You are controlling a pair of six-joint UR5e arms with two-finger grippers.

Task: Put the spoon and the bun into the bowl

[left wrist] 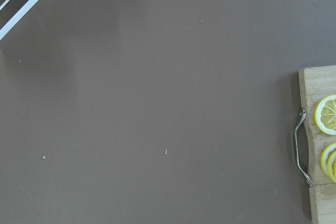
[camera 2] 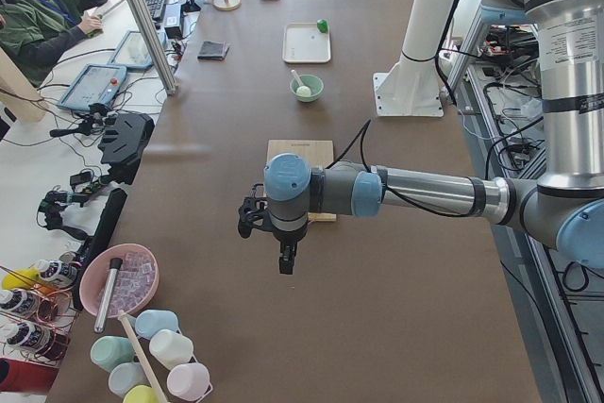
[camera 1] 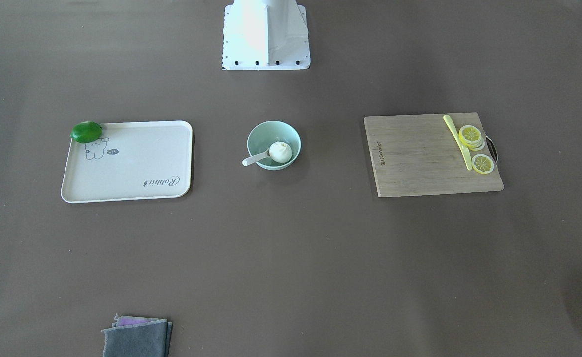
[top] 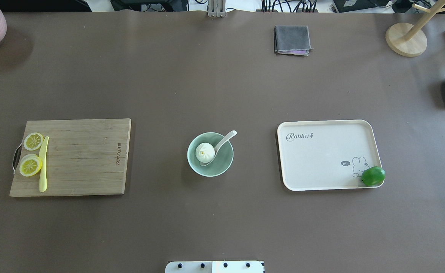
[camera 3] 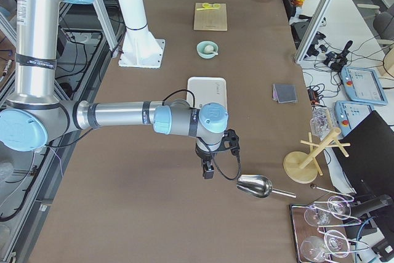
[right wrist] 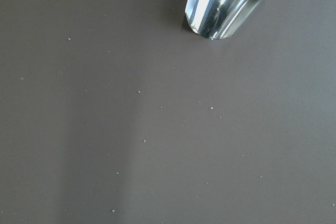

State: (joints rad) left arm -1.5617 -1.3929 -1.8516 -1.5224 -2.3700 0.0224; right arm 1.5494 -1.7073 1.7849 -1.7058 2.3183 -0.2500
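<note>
With the bun (top: 204, 152) and spoon (top: 226, 138) lying in the bowl (top: 215, 169), the left end effector (camera 2: 286, 261) and right end effector (camera 3: 208, 170) are hanging far from it, fingers wide open.

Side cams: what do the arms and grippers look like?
Silver tubes with pale-blue joint caps on both the left arm and right arm. A black cable loops to each wrist. The left gripper and right gripper are compact and black. Printed labels on upper tubes.

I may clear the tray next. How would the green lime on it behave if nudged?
The lime looks rounded and smooth, so it probably rolls. It sits at the corner rim of the tray, so a push might send it onto the table.
</note>
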